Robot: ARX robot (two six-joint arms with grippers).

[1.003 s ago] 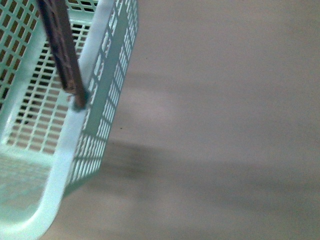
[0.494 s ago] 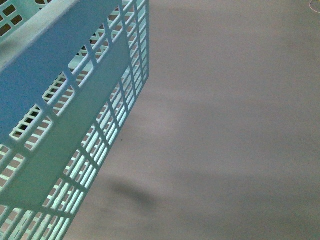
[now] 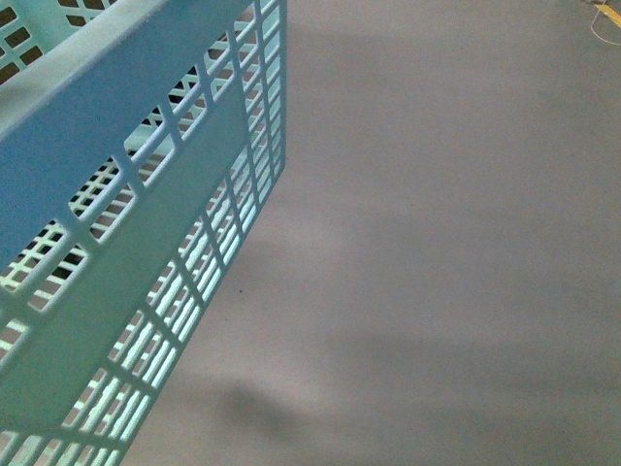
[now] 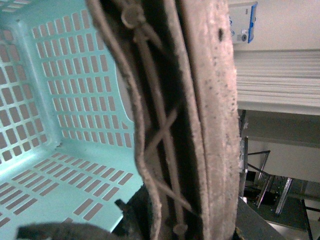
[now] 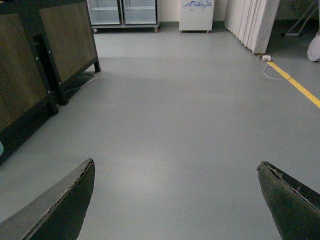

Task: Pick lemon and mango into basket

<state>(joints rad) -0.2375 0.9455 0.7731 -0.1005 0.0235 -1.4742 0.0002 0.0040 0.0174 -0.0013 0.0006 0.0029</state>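
The light-blue slotted basket (image 3: 146,243) fills the left of the front view, lifted and tilted above the grey floor. In the left wrist view its inside (image 4: 60,125) shows empty, and its brown folded handles (image 4: 200,125) run through my left gripper (image 4: 175,220), which is shut on them. My right gripper (image 5: 175,200) is open and empty, its two dark fingertips (image 5: 60,205) wide apart over bare floor. The lemon and the mango are out of view.
Grey floor (image 3: 437,243) spreads to the right in the front view. The right wrist view shows a dark wooden-panelled cabinet (image 5: 40,65), glass-door fridges (image 5: 122,12), a white folding screen (image 5: 252,22) and a yellow floor line (image 5: 295,82).
The view has shifted: earlier the basket's rim and handle pivot showed; now its outer slotted side fills the left. Its shadow on the floor has moved lower.
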